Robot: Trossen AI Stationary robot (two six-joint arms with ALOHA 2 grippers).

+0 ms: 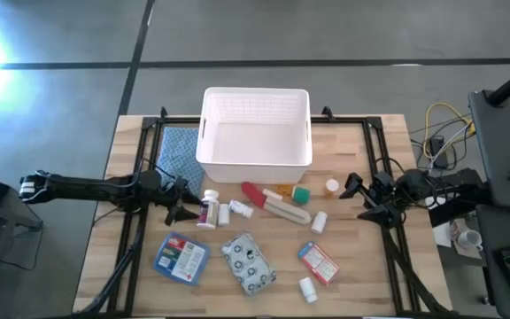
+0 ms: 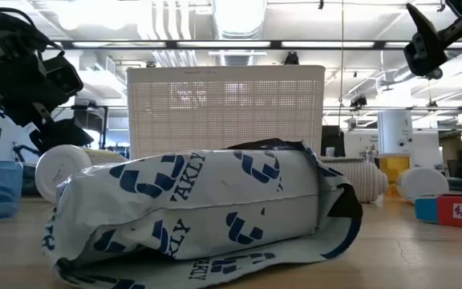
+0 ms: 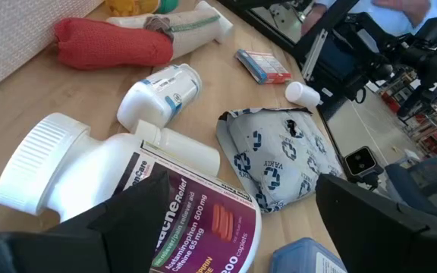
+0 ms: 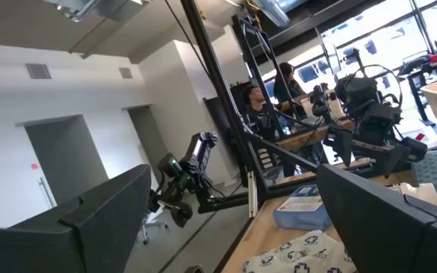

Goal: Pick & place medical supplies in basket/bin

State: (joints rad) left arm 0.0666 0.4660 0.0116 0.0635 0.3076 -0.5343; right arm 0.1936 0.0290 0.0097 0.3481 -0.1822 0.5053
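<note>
White ribbed basket [image 1: 256, 159] empty; supplies on wood; both grippers' jaws open, holding nothing.

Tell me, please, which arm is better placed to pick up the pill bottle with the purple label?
Left. The left gripper is open and right beside the pill bottle, which fills its wrist view between the fingers. The right gripper, also open, waits across the table, with the tubes in between.
</note>
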